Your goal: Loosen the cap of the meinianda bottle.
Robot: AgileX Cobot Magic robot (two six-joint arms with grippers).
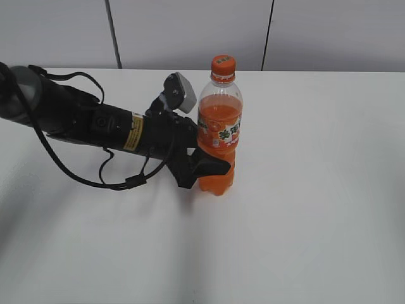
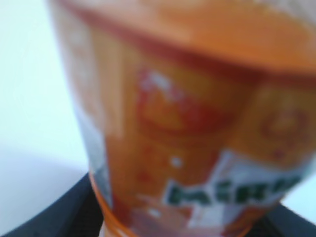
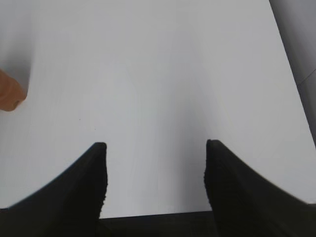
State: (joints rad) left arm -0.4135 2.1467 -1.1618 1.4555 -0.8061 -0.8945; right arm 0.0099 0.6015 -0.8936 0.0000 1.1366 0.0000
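Note:
The meinianda bottle [image 1: 219,126] stands upright on the white table, its orange cap [image 1: 223,65] on top. My left gripper [image 1: 214,166] reaches in from the left, its black fingers closed around the bottle's lower body. In the left wrist view the blurred bottle label [image 2: 187,123] fills the frame between the jaws [image 2: 177,224]; the cap is out of that view. My right gripper [image 3: 155,148] is open and empty over bare table and does not show in the exterior view. An orange bit of the bottle [image 3: 7,91] shows at the left edge of the right wrist view.
The white table [image 1: 316,221] stretches around the bottle. The left arm and its cables [image 1: 95,126] lie across the left half. A grey panelled wall [image 1: 190,31] stands behind the table's far edge. The table's right edge [image 3: 289,69] shows in the right wrist view.

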